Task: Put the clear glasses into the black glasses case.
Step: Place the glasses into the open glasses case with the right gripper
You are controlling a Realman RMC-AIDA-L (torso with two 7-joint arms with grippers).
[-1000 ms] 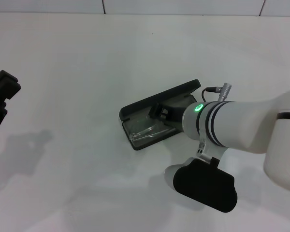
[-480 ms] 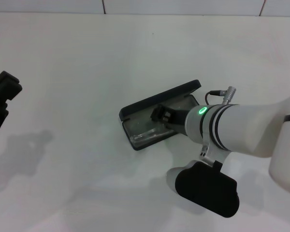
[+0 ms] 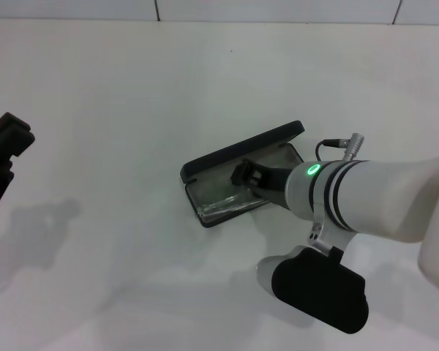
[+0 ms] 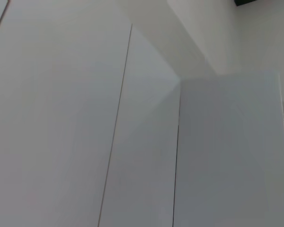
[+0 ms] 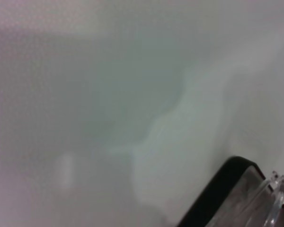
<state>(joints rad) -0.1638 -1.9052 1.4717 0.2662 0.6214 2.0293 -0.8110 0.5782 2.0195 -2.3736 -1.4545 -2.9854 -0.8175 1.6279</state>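
Observation:
The black glasses case (image 3: 205,162) lies open in the middle of the white table, its lid raised on the far side. The clear glasses (image 3: 221,200) rest inside on the grey lining. My right gripper (image 3: 244,174) hangs over the right half of the open case, just above the lining and in front of the lid. In the right wrist view a corner of the case (image 5: 226,185) and one end of the clear glasses (image 5: 275,190) show. My left gripper (image 3: 7,139) is parked at the far left, well away from the case.
Bare white table (image 3: 117,95) surrounds the case on all sides. The right arm's black wrist housing (image 3: 318,289) hovers over the near side. A tiled wall edge runs along the back. The left wrist view shows only pale panels (image 4: 85,118).
The right wrist and forearm have drawn back to the right and toward the near side, while the gripper stays over the case. The left arm has barely shifted.

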